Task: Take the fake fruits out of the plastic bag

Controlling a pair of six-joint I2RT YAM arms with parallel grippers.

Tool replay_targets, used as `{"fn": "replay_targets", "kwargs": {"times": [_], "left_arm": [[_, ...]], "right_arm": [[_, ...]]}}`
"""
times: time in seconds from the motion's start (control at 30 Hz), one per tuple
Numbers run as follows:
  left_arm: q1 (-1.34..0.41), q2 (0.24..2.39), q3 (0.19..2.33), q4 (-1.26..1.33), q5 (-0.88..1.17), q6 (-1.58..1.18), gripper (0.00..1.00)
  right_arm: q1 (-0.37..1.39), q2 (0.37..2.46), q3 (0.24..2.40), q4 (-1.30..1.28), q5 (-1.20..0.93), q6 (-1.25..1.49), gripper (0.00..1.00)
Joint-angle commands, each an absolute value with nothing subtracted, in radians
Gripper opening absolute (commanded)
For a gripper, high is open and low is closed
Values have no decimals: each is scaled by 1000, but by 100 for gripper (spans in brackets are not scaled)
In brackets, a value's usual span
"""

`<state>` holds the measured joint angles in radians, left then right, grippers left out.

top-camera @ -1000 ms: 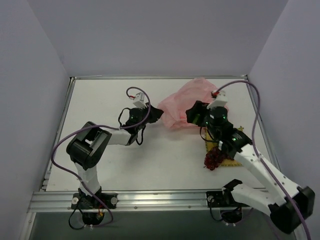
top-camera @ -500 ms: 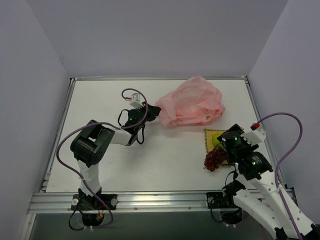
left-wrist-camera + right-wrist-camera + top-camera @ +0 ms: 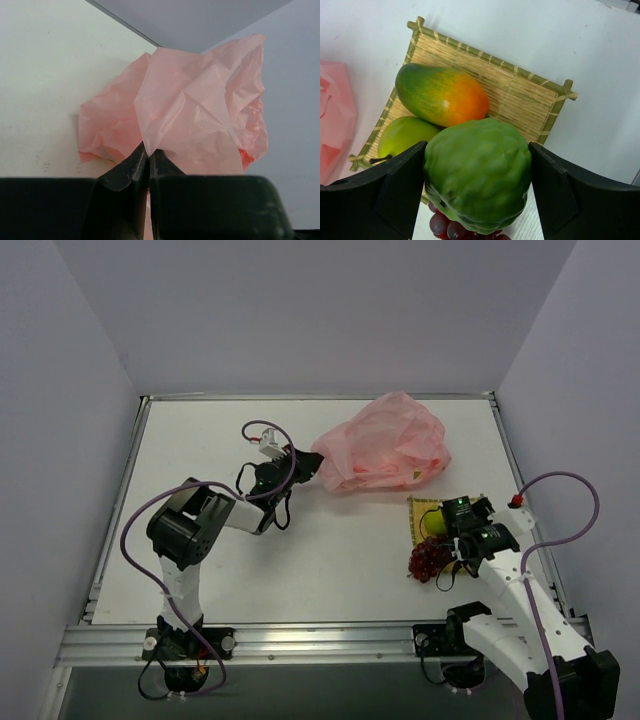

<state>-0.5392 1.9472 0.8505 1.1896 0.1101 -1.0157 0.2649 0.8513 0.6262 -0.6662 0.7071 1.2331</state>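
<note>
The crinkled pink plastic bag lies at the back of the table. My left gripper is shut on the bag's left edge; in the left wrist view its fingertips pinch a fold of the bag. My right gripper is shut on the bumpy green ball, held just above the yellow woven mat. On the mat lie the orange-green mango and the green apple. The dark grape bunch sits at the mat's near edge, under the ball.
The right arm reaches over the right near part of the table, beside the mat. Grey walls close in the table on three sides. A metal rail runs along the near edge.
My right arm has drawn back from the bag to above the mat, carrying the bumpy green ball. The bag has sprung back fuller. The left gripper kept its hold.
</note>
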Motion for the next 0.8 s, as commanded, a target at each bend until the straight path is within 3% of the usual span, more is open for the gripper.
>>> {"fn": "replay_targets", "kwargs": {"times": [0.0,0.1,0.23,0.37,0.77], "left_arm": [[-532,1945,862,1290,135,-1034,2],[-531,1957,859,1318,144,-1054,2],[-529,1967,859,1333,150,-1065,2],[-528,1983,861,1348,156,-1074,2],[-529,2000,874,1339,153,-1075,2]], "right_arm": [[230,867,606,-657,726,1304,62],[190,913,591,-615,704,1298,70],[149,969,578,-589,689,1307,91],[103,976,532,-525,647,1284,99],[89,819,698,-555,632,1054,100]]}}
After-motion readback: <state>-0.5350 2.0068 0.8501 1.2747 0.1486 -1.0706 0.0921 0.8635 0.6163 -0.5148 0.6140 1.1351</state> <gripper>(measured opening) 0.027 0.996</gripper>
